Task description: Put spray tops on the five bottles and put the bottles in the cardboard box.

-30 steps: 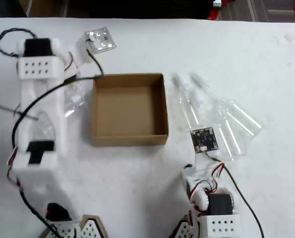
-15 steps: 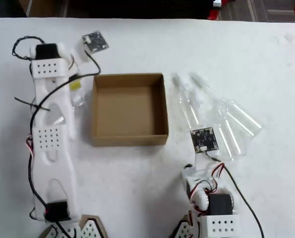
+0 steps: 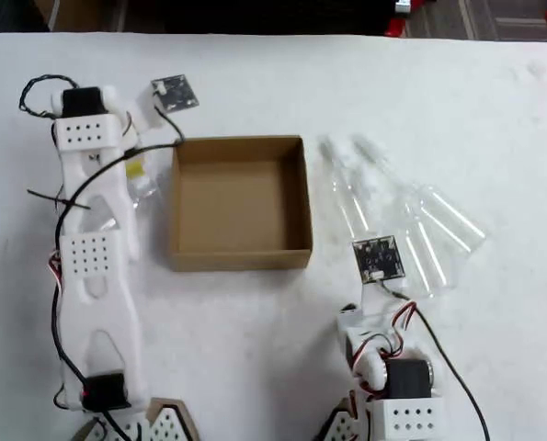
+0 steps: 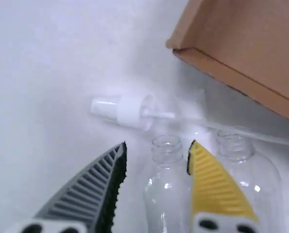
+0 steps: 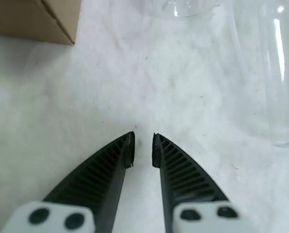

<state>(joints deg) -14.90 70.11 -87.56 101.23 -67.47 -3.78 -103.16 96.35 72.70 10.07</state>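
My left hand (image 4: 157, 146) is spread wide, its grey and yellow fingers either side of the open neck of a clear bottle (image 4: 166, 194), gripping nothing yet. A second uncapped bottle (image 4: 241, 170) lies just beside it. A white spray top (image 4: 129, 109) lies on the desk (image 3: 255, 349) just past both mouths. All of this sits between the empty cardboard box (image 3: 241, 202) and the desk's left edge. My right hand (image 5: 143, 141) is nearly closed on nothing, toward the front edge near more clear bottles (image 3: 420, 234). I judge this is the first pickup. Next I need to close squarely on the neck so the slick bottle can't roll away.
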